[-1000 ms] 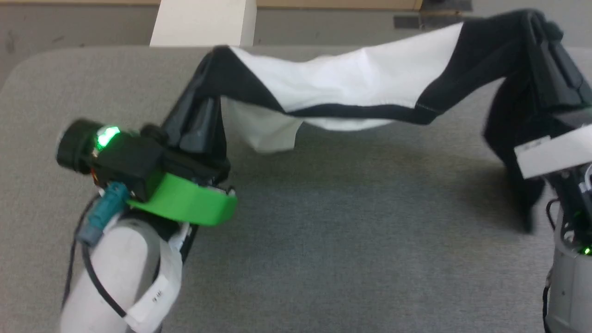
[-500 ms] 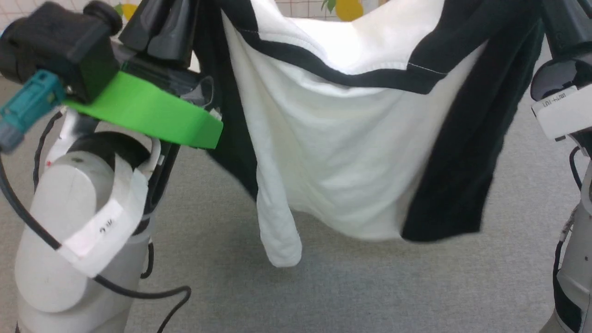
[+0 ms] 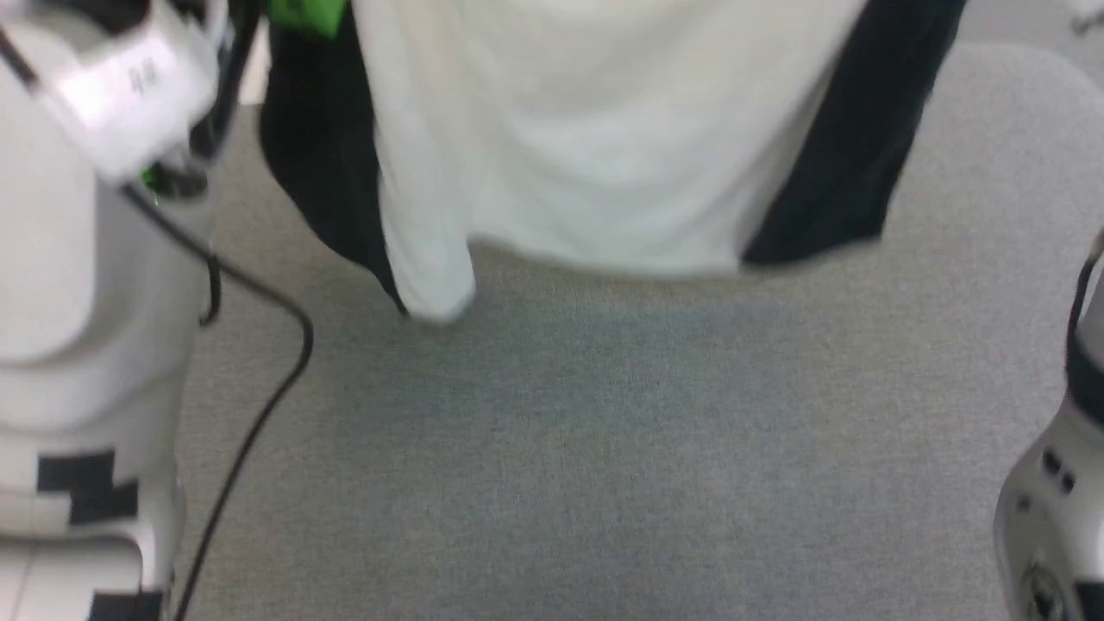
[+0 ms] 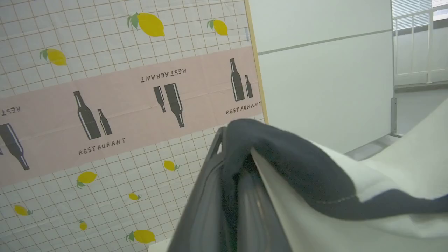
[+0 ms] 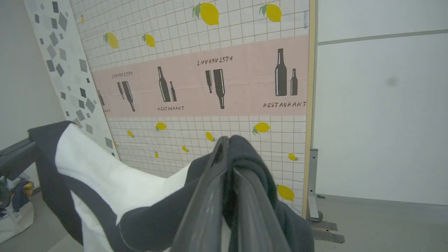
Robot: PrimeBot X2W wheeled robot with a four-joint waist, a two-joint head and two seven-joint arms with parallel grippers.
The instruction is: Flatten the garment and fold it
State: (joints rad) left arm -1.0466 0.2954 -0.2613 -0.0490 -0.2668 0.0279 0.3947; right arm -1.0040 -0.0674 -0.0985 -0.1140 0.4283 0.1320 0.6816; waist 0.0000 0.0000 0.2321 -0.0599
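Pinched shut, the left fingers [image 4: 201,210] held one black fold of the garment [image 3: 586,138], the right fingers [image 5: 204,206] another. The garment hung spread above the grey desk [image 3: 604,448], its top cut off in the blurred head view. Behind the garment, the wrist views showed a lemon-and-bottle printed panel [image 4: 105,105]. Left of the garment stood the pale left arm [image 3: 60,259] with a black cable [image 3: 304,341] trailing down. No chest print could be made out.
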